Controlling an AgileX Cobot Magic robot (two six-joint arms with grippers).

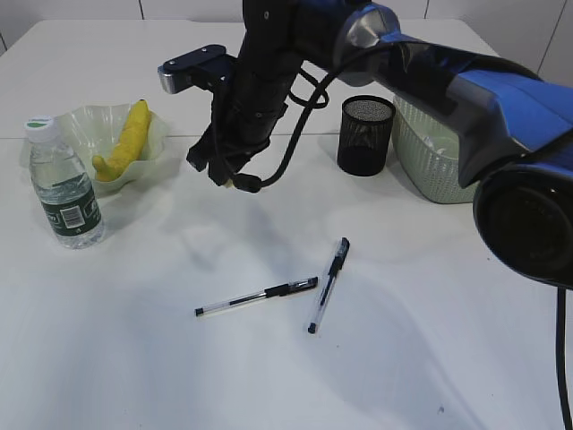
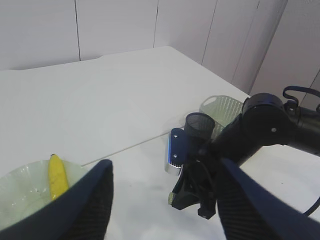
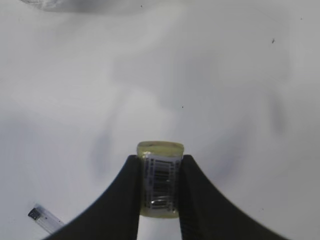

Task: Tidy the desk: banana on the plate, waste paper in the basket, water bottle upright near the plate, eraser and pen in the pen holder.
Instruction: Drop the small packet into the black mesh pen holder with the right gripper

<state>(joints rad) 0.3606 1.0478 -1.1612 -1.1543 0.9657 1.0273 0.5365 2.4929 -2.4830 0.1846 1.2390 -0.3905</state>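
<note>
My right gripper (image 1: 219,170) hangs above the table's middle-left, shut on a yellowish eraser (image 3: 160,185) with a barcode label; the eraser (image 1: 236,184) peeks out below the fingers. In the left wrist view my left gripper (image 2: 165,167) stands open with nothing between its fingers, facing the right gripper. The banana (image 1: 130,139) lies on the pale green plate (image 1: 85,116). A water bottle (image 1: 64,188) stands upright beside the plate. Two pens (image 1: 260,296) (image 1: 329,282) lie on the table in front. The black mesh pen holder (image 1: 365,134) stands next to the green basket (image 1: 430,157). Waste paper is partly in view in the basket.
The right arm spans from the right edge across the pen holder and basket. One pen's end (image 3: 45,218) shows at the lower left of the right wrist view. The left wrist view also shows the banana (image 2: 57,176), pen holder (image 2: 199,125) and basket (image 2: 222,107).
</note>
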